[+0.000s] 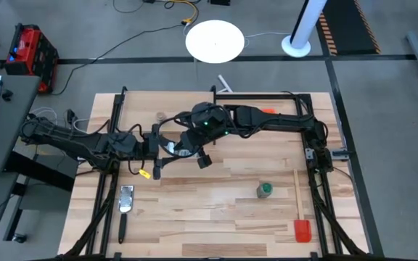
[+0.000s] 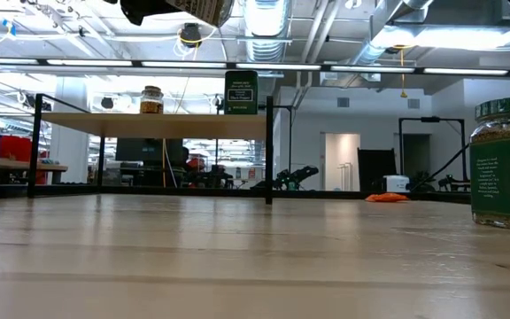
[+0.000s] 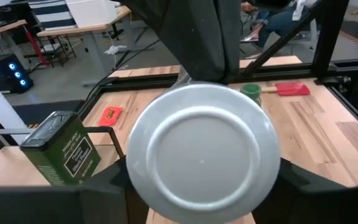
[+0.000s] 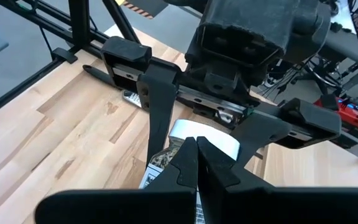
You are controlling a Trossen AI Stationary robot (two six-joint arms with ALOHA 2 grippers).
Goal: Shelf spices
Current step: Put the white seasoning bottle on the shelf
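My left gripper (image 1: 171,149) holds a clear jar with a white lid (image 3: 202,155), above the table's middle left. My right gripper (image 4: 196,148) is shut, its fingertips right at the jar's label end (image 4: 159,167). A brownish jar (image 2: 151,99) and a dark green tin (image 2: 241,92) stand upright on their bases on the shelf (image 2: 149,124). A green-lidded jar (image 1: 265,190) stands upright on the table at the near right. My left gripper pinches the jar between its two fingers (image 3: 114,180), one on either side of it just beyond the lid's rim (image 3: 135,186). The fingers reach roughly level from the table's left and lie along the jar, whose lid faces back toward the wrist. The jar is lifted clear of the table. My right gripper has its shut fingertips against or just in front of the jar's label end; I cannot tell whether they touch it.
A red-headed spatula (image 1: 300,214) lies near the table's right edge. A grater-like tool (image 1: 125,199) lies at the near left, and a flat orange tag (image 1: 267,110) lies at the far right. Bare wood (image 1: 209,210) spreads across the near middle.
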